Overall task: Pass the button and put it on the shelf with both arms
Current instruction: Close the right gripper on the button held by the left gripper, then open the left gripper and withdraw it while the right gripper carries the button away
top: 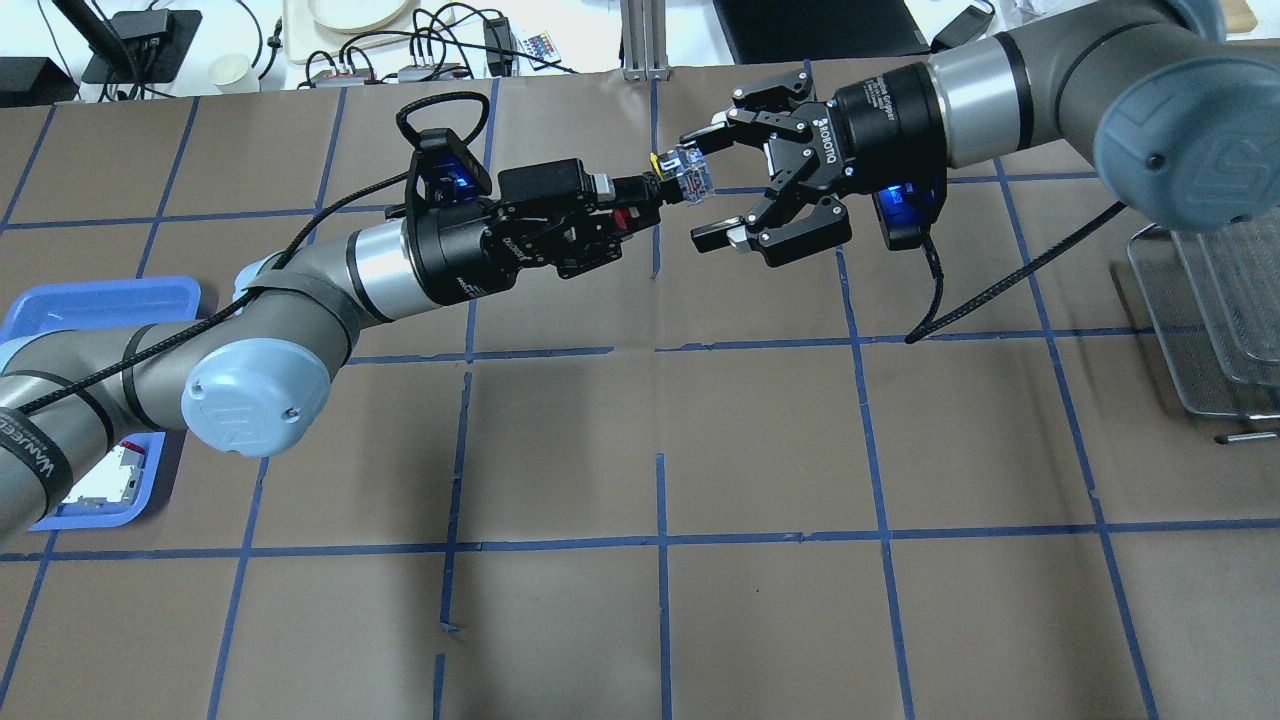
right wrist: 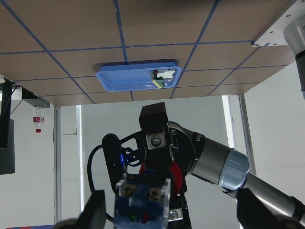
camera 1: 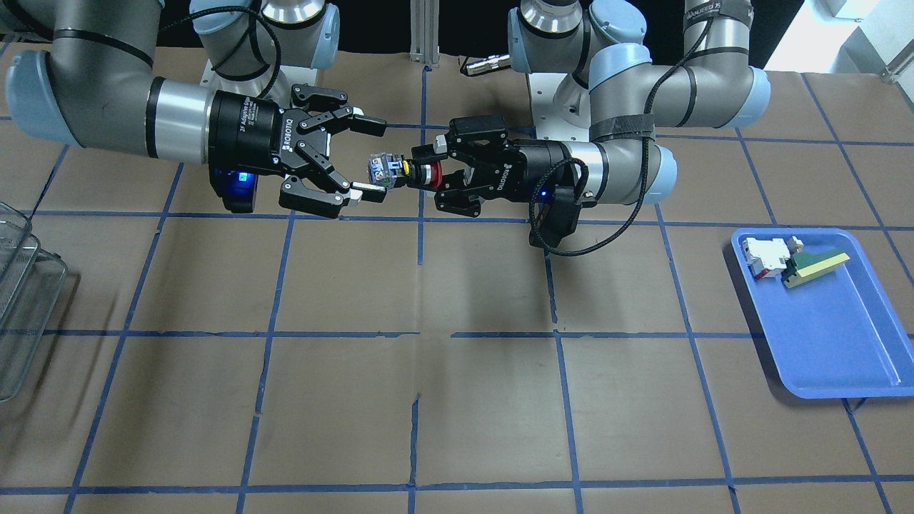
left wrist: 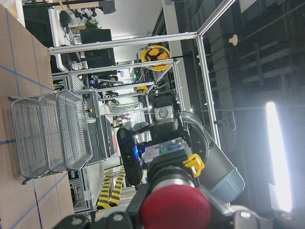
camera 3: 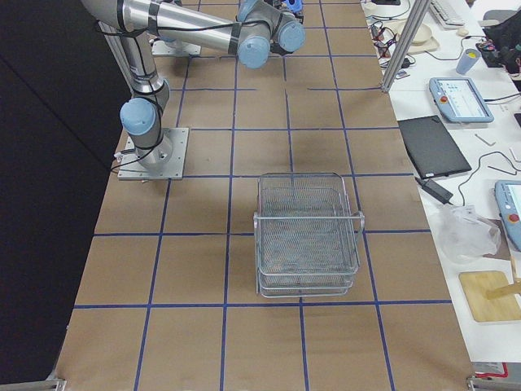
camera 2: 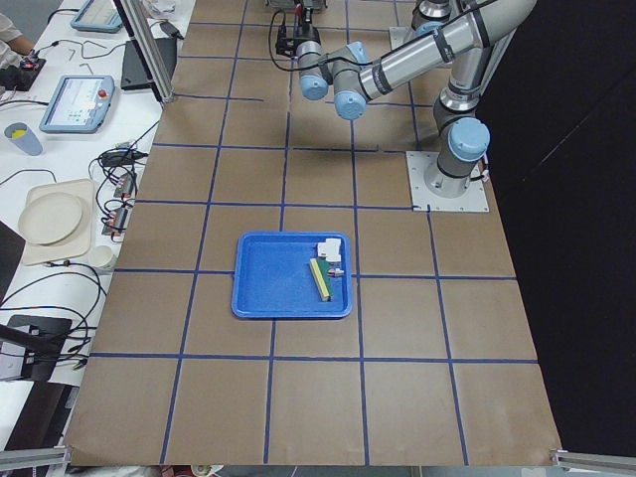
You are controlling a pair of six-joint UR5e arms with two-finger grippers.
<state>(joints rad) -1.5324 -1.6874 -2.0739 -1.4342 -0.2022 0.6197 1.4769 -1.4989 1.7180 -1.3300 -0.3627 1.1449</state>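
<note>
The button (camera 1: 383,170) is held in the air over the table's far middle. My left gripper (camera 1: 432,173) is shut on its red cap, with the clear bluish block pointing at my right gripper (camera 1: 370,160). My right gripper is open, and the block sits between its fingertips without touching them. The overhead view shows the same: left gripper (top: 620,207), button (top: 690,178), right gripper (top: 705,186). The right wrist view shows the block (right wrist: 143,198) close up. The wire-mesh shelf (top: 1200,320) stands at the table's right edge, also seen in the exterior right view (camera 3: 308,236).
A blue tray (camera 1: 821,335) on my left side holds a white-and-red block (camera 1: 765,255) and a green-and-yellow wedge (camera 1: 814,266). Brown paper with blue tape lines covers the table. Cables and devices lie beyond the far edge.
</note>
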